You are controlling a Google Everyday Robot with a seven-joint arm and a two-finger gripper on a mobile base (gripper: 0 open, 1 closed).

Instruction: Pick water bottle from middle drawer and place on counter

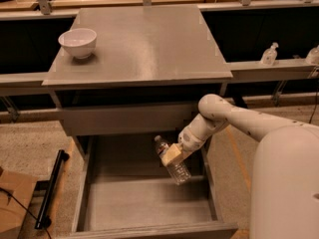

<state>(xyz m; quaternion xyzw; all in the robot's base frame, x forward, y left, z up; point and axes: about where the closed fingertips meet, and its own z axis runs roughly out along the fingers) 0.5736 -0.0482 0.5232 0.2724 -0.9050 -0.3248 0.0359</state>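
Note:
The water bottle (175,166), clear crinkly plastic, hangs tilted in the air above the open middle drawer (144,203), with its cap end up and to the left. My gripper (171,155) is shut on the bottle's middle and holds it at the right side of the drawer opening, just below the cabinet front. The white arm reaches in from the lower right. The grey counter (144,44) lies above and behind.
A white bowl (78,42) stands on the counter's left side. A pump-top dispenser bottle (269,54) stands on a ledge at the right. A black bar (50,190) lies on the floor left of the drawer. Tan wooden surface runs along the back.

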